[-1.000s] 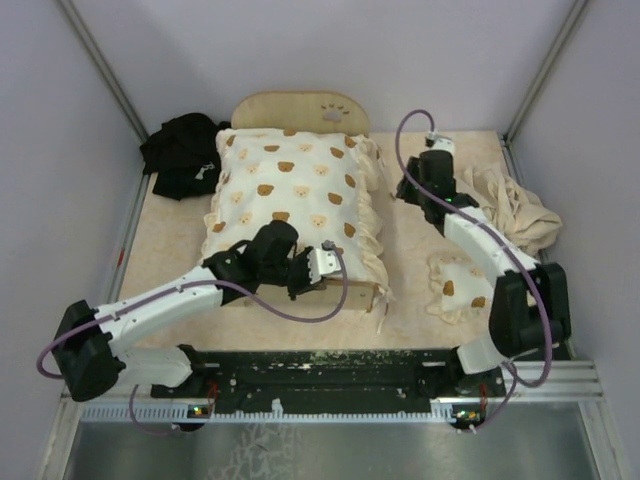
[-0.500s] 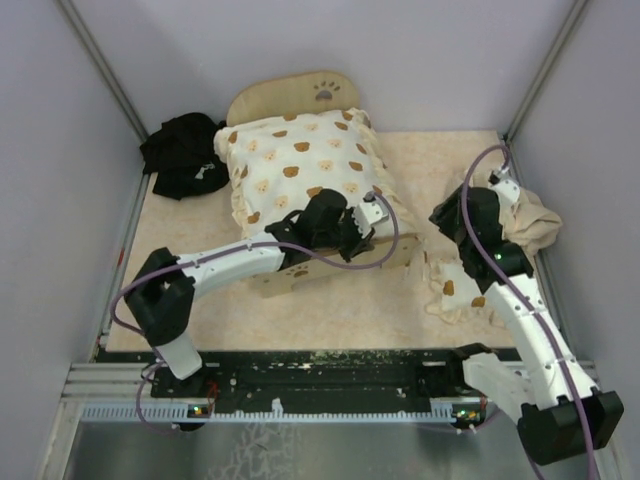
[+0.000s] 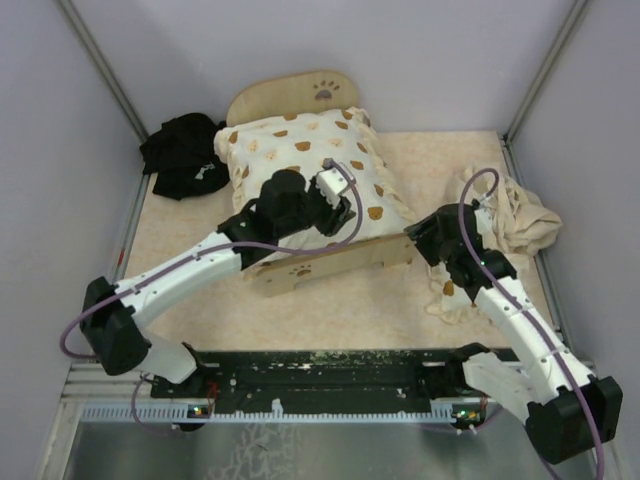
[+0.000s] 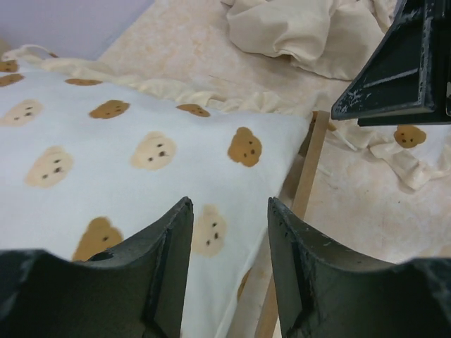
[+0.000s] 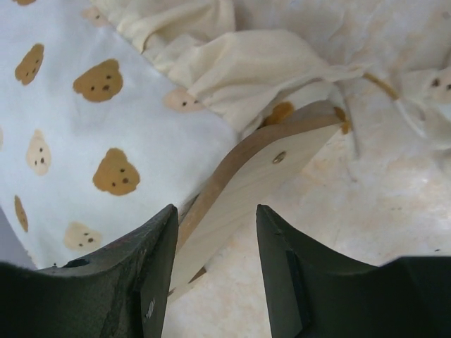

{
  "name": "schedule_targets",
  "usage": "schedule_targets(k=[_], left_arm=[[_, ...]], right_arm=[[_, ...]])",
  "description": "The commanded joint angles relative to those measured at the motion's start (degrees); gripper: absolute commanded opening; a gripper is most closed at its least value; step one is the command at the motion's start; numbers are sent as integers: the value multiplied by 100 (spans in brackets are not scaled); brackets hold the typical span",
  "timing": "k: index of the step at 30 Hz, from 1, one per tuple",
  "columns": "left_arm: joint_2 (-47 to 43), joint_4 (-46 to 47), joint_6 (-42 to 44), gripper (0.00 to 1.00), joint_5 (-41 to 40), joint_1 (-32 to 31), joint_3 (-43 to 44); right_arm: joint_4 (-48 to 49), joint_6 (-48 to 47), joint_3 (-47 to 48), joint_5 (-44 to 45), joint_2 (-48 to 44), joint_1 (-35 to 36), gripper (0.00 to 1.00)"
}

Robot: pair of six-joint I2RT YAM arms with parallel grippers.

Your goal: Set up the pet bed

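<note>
Pale lilac walls box in a cream speckled bench [image 3: 200,300]. Your pet bed [image 3: 340,262] sits mid-bench, slewed at an angle. Its rounded headboard [image 3: 290,95] with the paw cutout lies beyond the left end effector [image 4: 229,205], and the light-wood footboard [image 5: 232,190] runs across to the right end effector [image 5: 215,210]. A big frilled cushion [image 3: 290,160] with bear prints covers the frame, directly beneath the left end effector. That one is released: fingers apart, nothing between them, hanging over the middle of the cushion's near part. The right end effector is open just by the footboard's right end, with nothing between its fingers. A small matching cushion [image 3: 447,290] lies behind it, under the forearm. Crumpled beige cloth [image 3: 520,215] sits just to its right. A black cloth [image 3: 180,155] lies well left of the left end effector, by the wall.
</note>
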Motion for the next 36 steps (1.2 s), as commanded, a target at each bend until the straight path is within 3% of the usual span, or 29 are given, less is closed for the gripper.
schedule_targets(k=[1, 10, 20, 26, 28, 32, 36], left_arm=[[-557, -694, 617, 53, 331, 286, -381], [-1250, -2099, 1394, 52, 1157, 428, -1062], [-1405, -2482, 1612, 52, 296, 436, -1659], [-1279, -2344, 1732, 50, 268, 436, -1792], [-1214, -2362, 1738, 45, 323, 436, -1781], [-1153, -2608, 1457, 19, 816, 422, -1516], [-1330, -2503, 1080, 1, 1392, 187, -1464]], right_arm=[[743, 412, 130, -3, 243, 431, 49], [1112, 525, -151, 267, 743, 461, 40], [1365, 417, -247, 222, 1092, 457, 40], [1580, 391, -341, 233, 1163, 463, 40], [1614, 370, -365, 279, 1180, 464, 40], [1665, 211, -424, 401, 1189, 461, 39], [1680, 80, -479, 579, 1186, 462, 38]])
